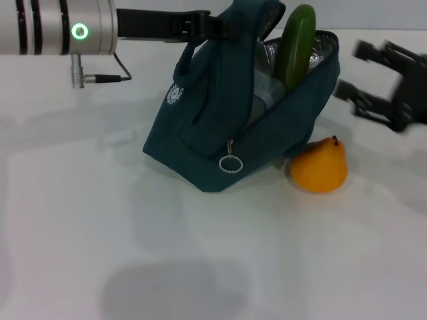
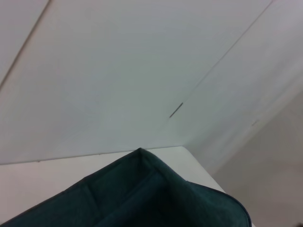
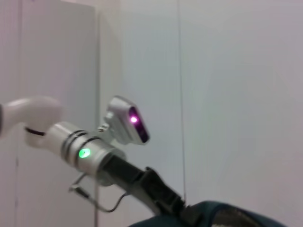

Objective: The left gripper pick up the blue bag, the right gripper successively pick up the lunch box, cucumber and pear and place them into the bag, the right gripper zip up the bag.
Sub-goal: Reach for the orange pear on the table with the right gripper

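Observation:
The blue bag [image 1: 213, 120] hangs tilted with its bottom on the white table, its top open. My left gripper [image 1: 217, 25] is shut on the bag's handle at the top; it also shows in the right wrist view [image 3: 163, 198]. The cucumber [image 1: 297, 47] stands upright in the bag and sticks out of the opening. The lunch box [image 1: 263, 93] shows faintly inside, below the cucumber. The pear [image 1: 321, 167] lies on the table against the bag's right side. My right gripper [image 1: 357, 70] is open and empty, in the air to the right of the bag, above the pear.
The bag's zipper pull ring [image 1: 230, 163] hangs at the lower front end of the opening. The left arm's cable plug [image 1: 79, 70] dangles under its silver wrist. The white table [image 1: 133, 253] stretches in front. The left wrist view shows only bag fabric [image 2: 156, 198], wall and part of the table.

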`<state>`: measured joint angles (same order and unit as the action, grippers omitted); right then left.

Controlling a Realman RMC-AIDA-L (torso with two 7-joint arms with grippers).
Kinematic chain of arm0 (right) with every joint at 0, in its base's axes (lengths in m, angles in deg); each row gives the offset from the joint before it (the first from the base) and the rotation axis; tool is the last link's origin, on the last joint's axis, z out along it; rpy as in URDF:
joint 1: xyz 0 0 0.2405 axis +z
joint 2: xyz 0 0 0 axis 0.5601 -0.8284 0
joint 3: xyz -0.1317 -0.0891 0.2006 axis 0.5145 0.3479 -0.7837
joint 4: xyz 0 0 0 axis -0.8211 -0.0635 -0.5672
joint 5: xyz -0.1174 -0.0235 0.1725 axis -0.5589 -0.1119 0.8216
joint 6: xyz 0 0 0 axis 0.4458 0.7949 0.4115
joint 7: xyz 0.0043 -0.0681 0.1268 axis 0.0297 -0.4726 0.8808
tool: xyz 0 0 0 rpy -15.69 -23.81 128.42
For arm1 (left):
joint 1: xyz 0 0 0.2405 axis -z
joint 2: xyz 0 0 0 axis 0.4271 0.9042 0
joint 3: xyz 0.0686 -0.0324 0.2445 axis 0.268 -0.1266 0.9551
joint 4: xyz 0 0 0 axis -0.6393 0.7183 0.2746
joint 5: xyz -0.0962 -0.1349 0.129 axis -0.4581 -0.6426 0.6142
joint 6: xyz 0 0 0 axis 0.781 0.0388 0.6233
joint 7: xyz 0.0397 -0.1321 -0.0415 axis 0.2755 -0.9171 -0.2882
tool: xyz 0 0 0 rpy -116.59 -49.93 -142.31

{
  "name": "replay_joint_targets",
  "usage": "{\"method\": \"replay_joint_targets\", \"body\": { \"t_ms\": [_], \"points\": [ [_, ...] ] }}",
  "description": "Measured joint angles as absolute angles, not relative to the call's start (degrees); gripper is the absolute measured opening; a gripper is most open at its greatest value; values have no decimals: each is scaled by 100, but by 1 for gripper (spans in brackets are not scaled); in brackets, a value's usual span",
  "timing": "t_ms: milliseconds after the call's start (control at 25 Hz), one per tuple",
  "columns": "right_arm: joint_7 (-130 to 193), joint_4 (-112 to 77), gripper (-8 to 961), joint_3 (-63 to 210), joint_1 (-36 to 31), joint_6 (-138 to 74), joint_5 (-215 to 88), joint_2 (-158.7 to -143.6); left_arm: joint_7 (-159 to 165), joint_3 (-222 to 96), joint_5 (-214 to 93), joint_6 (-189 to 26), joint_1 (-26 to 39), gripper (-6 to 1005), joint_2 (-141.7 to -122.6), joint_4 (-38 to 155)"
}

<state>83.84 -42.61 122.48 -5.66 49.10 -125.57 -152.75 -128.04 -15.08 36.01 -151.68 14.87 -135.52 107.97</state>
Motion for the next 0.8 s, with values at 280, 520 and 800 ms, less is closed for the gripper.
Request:
{"method": "replay_joint_targets", "body": {
  "t_ms": [280, 520, 800],
  "points": [
    [8372, -4434, 739, 12222, -1350, 5185, -13036, -15149, -12756, -1507, 3589, -15161, 1424, 66, -13545, 10794],
    [8000, -4303, 738, 12242, -1415, 4612, -13284, -15354, -12750, -1507, 3587, -15144, 1415, 66, -13546, 10794],
    [7640, -3921, 737, 12239, -1024, 4196, -13256, -15416, -12747, -1507, 3596, -15145, 1399, 66, -13552, 10794]
  ]
}}
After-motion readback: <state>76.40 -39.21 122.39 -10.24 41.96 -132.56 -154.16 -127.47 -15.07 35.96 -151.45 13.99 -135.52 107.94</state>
